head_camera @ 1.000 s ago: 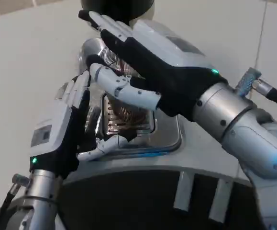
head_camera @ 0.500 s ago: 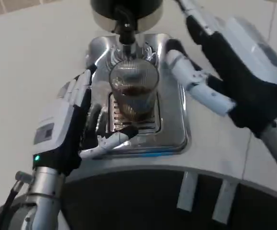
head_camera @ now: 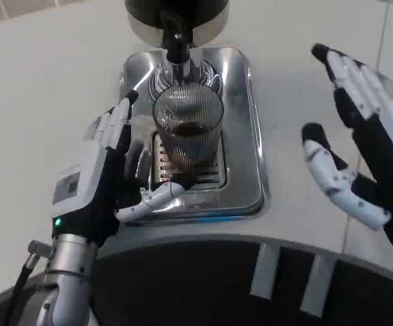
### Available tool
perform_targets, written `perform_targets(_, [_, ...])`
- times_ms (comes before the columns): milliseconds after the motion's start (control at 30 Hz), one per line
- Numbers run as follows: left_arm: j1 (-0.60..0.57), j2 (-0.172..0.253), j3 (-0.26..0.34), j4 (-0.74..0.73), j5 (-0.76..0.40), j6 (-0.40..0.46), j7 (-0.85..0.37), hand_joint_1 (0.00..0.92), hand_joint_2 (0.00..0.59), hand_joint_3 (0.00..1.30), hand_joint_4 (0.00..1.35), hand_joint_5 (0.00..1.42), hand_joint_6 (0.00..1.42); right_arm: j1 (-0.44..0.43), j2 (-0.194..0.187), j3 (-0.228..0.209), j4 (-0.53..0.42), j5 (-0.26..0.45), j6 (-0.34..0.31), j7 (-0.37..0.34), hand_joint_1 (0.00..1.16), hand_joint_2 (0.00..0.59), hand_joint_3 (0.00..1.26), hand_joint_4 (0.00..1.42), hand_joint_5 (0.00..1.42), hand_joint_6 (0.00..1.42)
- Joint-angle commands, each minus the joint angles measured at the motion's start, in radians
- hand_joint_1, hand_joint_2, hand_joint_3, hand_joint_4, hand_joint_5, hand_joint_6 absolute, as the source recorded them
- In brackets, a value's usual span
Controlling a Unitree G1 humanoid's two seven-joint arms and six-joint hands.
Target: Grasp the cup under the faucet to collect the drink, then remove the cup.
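A ribbed clear glass cup (head_camera: 189, 134) with dark drink in its lower part stands on the chrome drip tray (head_camera: 245, 115), right under the black faucet spout (head_camera: 176, 49). My left hand (head_camera: 104, 173) is open just left of the cup, palm toward it, thumb lying low in front of the cup's base; I cannot tell if it touches the glass. My right hand (head_camera: 362, 153) is open with fingers spread, off to the right of the tray and well apart from the cup.
The dispenser's black and silver body (head_camera: 176, 17) rises behind the tray. The white tabletop (head_camera: 40, 88) spreads around it. A dark curved table edge with white brackets (head_camera: 271, 272) runs along the front.
My right hand has swung from over the cup to the right, off the tray, uncovering the cup. The left hand stays beside the cup.
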Motion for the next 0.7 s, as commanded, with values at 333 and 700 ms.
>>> perform_targets(333, [-0.039, -0.028, -0.004, 0.079, -0.036, -0.035, 0.014, 0.144, 0.031, 0.00, 0.00, 0.04, 0.04, 0.213, 0.005, -0.002, 0.135, -0.145, -0.166, -0.119, 0.25, 0.554, 0.00, 0.00, 0.00, 0.00])
perform_targets(700, [-0.101, -0.075, -0.019, 0.173, -0.047, -0.081, 0.054, 0.158, 0.022, 0.00, 0.00, 0.10, 0.10, 0.309, 0.098, 0.059, 0.086, -0.290, -0.121, -0.067, 0.26, 0.524, 0.00, 0.00, 0.00, 0.00])
